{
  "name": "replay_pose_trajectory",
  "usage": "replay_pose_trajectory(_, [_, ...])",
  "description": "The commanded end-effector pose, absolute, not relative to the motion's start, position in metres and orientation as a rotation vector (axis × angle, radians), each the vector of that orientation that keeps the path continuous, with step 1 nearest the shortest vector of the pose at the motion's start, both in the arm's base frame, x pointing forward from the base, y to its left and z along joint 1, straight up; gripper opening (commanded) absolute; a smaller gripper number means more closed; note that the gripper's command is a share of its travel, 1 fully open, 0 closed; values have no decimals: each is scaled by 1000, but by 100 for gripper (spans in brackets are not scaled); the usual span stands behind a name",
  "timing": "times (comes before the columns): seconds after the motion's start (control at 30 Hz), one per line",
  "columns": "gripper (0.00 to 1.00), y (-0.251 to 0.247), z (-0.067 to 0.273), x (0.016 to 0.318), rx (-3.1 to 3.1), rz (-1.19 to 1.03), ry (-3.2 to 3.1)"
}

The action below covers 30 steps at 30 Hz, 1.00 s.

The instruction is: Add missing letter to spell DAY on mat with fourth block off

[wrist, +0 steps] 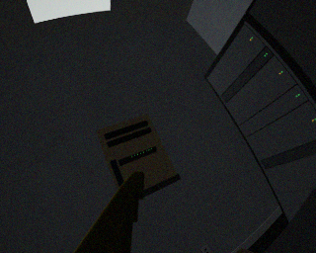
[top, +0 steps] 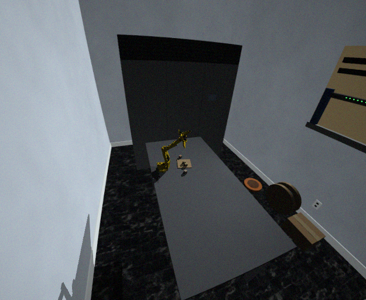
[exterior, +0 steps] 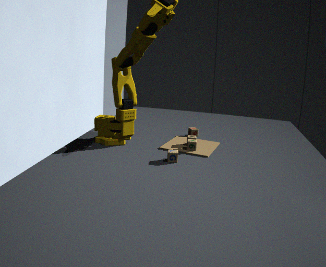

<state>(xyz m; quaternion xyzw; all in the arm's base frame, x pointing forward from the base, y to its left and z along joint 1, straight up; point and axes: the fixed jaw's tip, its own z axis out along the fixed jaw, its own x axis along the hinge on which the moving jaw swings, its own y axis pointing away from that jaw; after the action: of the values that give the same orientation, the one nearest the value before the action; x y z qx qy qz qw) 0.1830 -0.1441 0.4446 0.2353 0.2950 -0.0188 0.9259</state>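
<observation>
Blocks first — small wooden letter cubes. One with a blue letter on its side sits on the grey bench, just off the front corner of the flat tan cardboard mat. One with a green letter stands on the mat. One with a red letter sits by the mat's far edge. The yellow robot arm reaches high up — its claw is wide open and holds nothing.
</observation>
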Motion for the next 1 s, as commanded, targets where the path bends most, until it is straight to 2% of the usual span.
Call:
replay_pose_trajectory(0.0, [100,-132,458,168,440,-39,550])
replay_pose_trajectory(0.17, [100,-129,460,165,432,-39,541])
replay_pose_trajectory(0.43, [100,-111,474,143,381,-39,477])
replay_pose_trajectory(0.73, [100,-107,477,138,370,-39,463])
replay_pose_trajectory(0.97, [100,-89,486,117,323,-39,404])
